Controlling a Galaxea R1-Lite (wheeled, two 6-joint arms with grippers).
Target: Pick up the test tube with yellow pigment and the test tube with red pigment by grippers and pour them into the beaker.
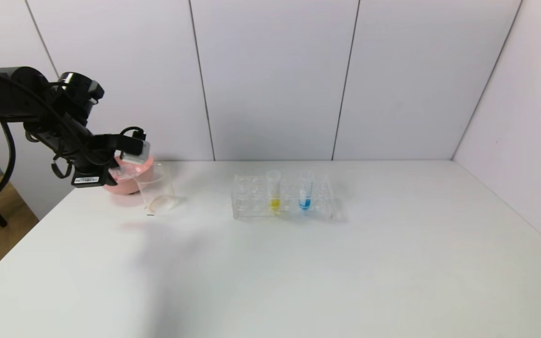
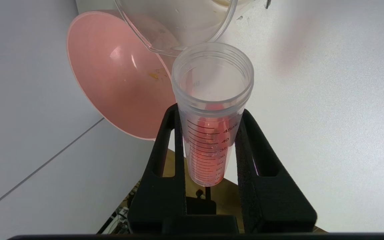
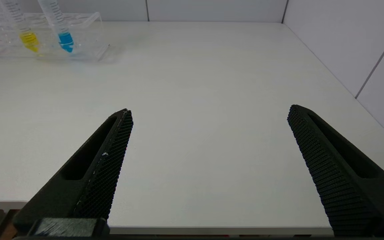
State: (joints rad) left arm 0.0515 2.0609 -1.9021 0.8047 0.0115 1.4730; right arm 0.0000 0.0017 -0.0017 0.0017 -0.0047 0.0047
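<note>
- Left arm: reaches in from the left side, raised above the table's far-left part; left gripper [image 2: 208,116] has both fingers [image 2: 165,156] closed against a held tube.
- Right gripper [image 3: 210,115]: raised at the table's near edge, fingers [image 3: 112,156] spread wide, holding nothing.

- Red liquid and dark graduation marks are seen in the clear test tube with red pigment [image 2: 212,133].
- Yellow liquid [image 1: 274,203] and blue liquid [image 1: 305,203] are shown in two tubes.
- The bowl [image 2: 118,83] is coloured pink.
- The hands [image 3: 208,116] are black, ridged.
- The desk [image 1: 345,272] is white.
</note>
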